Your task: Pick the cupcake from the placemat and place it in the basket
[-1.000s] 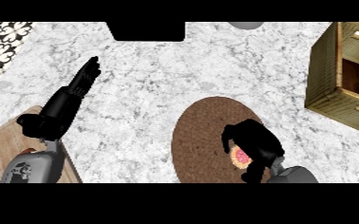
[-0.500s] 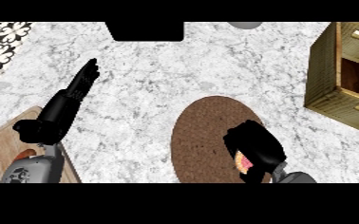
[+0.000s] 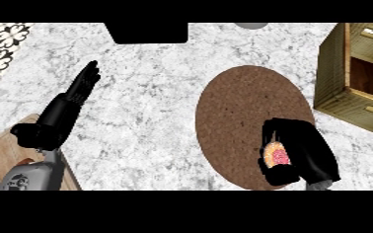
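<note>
Cupcake (image 3: 278, 155) sits wrapped in the right robot hand (image 3: 306, 153) over the placemat (image 3: 241, 108); left robot hand (image 3: 62, 111) rests straight-fingered.

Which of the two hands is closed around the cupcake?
The right hand, low over the brown placemat, curls round the pink cupcake. The left hand is open, fingers straight, holding nothing, above the marble counter.
</note>
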{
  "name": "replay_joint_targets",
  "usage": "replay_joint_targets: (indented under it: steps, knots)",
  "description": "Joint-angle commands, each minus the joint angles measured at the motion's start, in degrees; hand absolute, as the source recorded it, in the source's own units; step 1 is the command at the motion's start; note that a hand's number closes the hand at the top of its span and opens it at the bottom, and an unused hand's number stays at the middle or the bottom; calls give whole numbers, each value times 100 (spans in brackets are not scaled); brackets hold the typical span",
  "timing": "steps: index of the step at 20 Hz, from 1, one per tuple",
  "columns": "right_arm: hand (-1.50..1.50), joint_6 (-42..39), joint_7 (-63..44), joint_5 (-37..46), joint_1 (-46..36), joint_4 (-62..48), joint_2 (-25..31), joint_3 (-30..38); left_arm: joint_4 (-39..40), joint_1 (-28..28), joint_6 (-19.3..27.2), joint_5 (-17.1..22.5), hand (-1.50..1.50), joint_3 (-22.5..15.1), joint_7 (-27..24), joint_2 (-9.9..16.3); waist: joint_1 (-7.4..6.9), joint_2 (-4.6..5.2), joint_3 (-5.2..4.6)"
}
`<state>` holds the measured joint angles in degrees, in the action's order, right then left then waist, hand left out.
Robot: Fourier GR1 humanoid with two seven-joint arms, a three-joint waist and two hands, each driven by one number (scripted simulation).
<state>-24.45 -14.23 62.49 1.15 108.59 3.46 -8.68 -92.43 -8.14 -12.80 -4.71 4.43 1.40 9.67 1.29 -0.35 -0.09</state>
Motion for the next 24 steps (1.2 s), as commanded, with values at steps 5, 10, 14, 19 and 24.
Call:
replay_joint_targets:
  steps: [5, 10, 14, 19, 24]
  knots:
    - [150, 742, -1275, -1858, 14, 2015, -339, -127, 178, -185, 20, -62, 0, 8, -15, 16, 19, 1, 9]
    - [150, 528, -2316, -2336, -129, 3765, -344, 182, -38, -63, -55, 20, 0, 20, 94, 49, -30, -5, 4]
    - [150, 310, -3512, -2382, -885, 4077, -345, 194, 11, -60, -106, 103, 0, 132, 178, 125, -20, -20, -2]
    - [150, -202, -4426, -2324, -2534, 3467, -107, 1119, 23, 115, -200, 81, 0, 109, -127, 152, -87, 2, -2]
    - [150, -684, -4838, -2689, -3587, 2980, 529, 2019, -92, -105, -289, 256, 0, 237, 177, 240, -91, 5, 5]
